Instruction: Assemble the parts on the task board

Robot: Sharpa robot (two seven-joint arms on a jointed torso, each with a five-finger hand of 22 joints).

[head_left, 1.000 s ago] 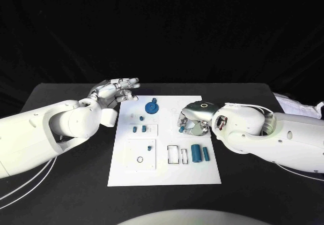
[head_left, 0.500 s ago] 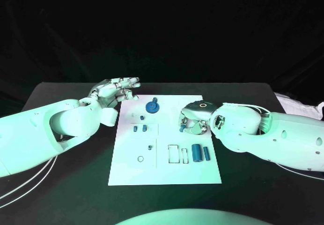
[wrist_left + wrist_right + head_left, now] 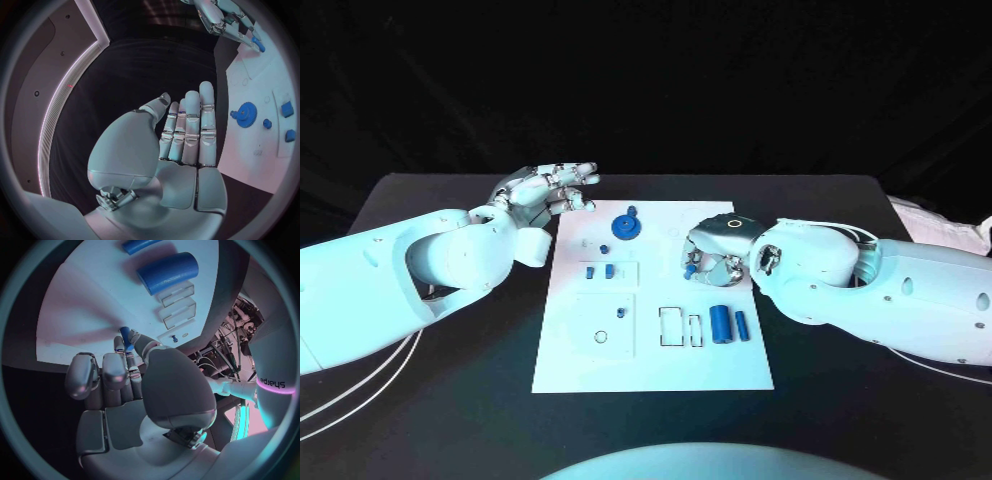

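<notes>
barely shifted, right robot hand (image 3: pixel 711 257) pinches a small blue part (image 3: pixel 125 334) above the task board (image 3: pixel 653 370).

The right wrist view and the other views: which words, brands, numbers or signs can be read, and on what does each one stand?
"sharpa": on the white torso of the robot, above a glowing purple band, in the right wrist view.
The white rectangular task board carries no print that can be read in the head view.
A tiny grey mark on the board in the left wrist view is too small to read.
</notes>
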